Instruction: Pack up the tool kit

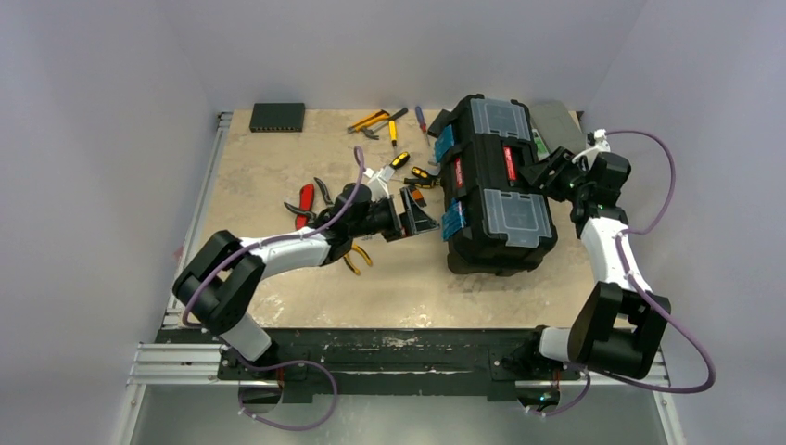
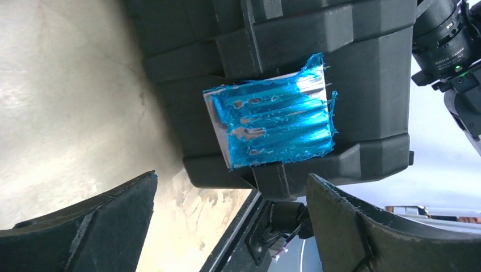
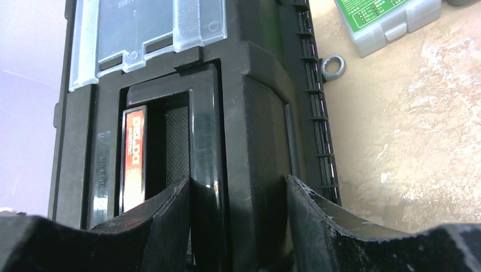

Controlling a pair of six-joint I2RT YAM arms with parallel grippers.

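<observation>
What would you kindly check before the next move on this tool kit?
1. Left arm's fingers open: ok.
2. Near blue latch lined up: ok, centred ahead of those fingers, not touched.
3. That latch released: not ok, it seems flat against the large black plastic toolbox.
4. Far blue latch released: cannot tell.
5. Right arm's fingers on the black lid handle: ok, one each side.
6. Yellow-black and red-handled hand tools packed: not ok, lying on the beige table.
</observation>
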